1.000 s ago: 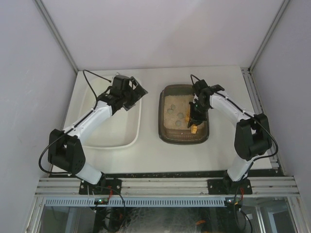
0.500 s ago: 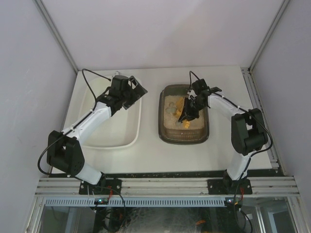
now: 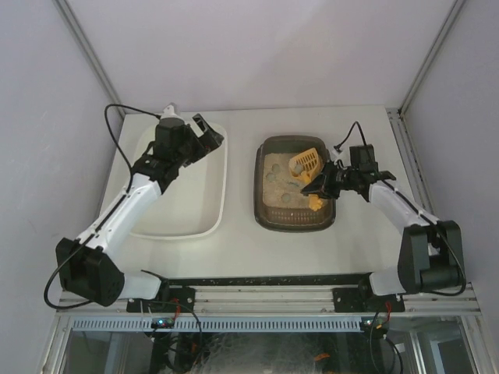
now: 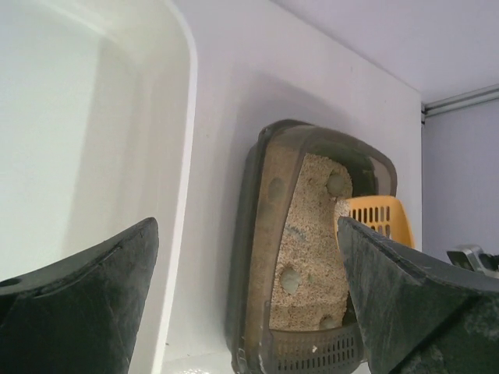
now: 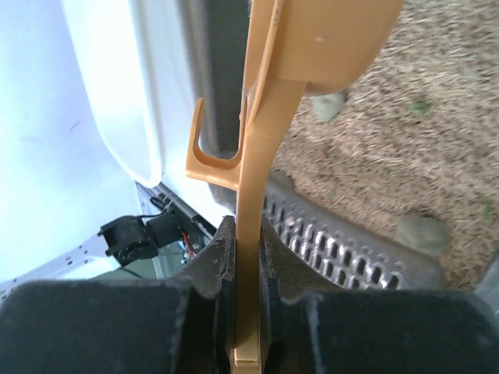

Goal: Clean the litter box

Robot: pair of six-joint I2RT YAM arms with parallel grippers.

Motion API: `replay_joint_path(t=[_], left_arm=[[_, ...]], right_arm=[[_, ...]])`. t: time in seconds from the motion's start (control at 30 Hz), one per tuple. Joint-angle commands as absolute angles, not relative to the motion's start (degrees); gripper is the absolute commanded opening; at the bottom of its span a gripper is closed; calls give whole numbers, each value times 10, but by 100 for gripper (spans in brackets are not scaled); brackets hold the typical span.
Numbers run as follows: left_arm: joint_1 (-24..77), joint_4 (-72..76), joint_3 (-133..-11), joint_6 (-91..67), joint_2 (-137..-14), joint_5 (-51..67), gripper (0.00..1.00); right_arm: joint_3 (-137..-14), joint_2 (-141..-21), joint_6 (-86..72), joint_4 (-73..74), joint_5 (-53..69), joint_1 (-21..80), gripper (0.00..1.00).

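Half a second ago, our right pincer (image 3: 320,190) was low over the middle of the litter box (image 3: 259,183), with the yellow scoop (image 3: 306,164) down in the sand. Now the right arm has swung out toward the worktop's (image 3: 242,249) right edge. The scoop's slotted head sits raised over the far part of the box. The wrist view shows the pincer (image 5: 245,241) clamped tight on the scoop's flat handle, above the box's slotted near wall.

Our left arm has drawn back toward the far-left corner. Its pincer (image 3: 207,132) now hangs over the far end of the white tub (image 3: 223,183), fingers spread wide with nothing between them.

The litter box has not shifted. It sits right of the worktop's centre, just beside the tub but apart from it, and round grey lumps (image 4: 289,278) show in its pale litter.
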State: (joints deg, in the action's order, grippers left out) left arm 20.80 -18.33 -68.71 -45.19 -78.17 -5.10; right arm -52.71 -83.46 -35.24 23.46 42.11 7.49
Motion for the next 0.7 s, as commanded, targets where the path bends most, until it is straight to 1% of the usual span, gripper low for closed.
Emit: replay_joint_path(t=[0.0, 0.07, 0.17, 0.27, 0.33, 0.4, 0.53, 0.67], left_arm=[[183, -216, -725, -354, -734, -19, 100], [179, -263, -747, -295, -729, -25, 100], [179, -329, -759, -192, -714, -82, 100], [179, -372, -756, -97, -696, -117, 100], [179, -398, -751, -62, -686, -146, 100], [179, -416, -741, -40, -679, -172, 100], [179, -423, -705, -20, -652, -196, 100], [179, -407, -665, -18, -629, -192, 99]], right_arm=[[-479, -764, -382, 136, 481, 75, 0], [-442, -742, -391, 97, 489, 75, 0], [-360, -699, -424, -17, 495, 76, 0], [-283, -638, -439, -126, 452, 79, 0], [-246, -601, -434, -175, 426, 79, 0], [-216, -577, -432, -235, 429, 80, 0], [-190, -552, -421, -279, 432, 70, 0], [-204, -564, -412, -283, 455, 73, 0]])
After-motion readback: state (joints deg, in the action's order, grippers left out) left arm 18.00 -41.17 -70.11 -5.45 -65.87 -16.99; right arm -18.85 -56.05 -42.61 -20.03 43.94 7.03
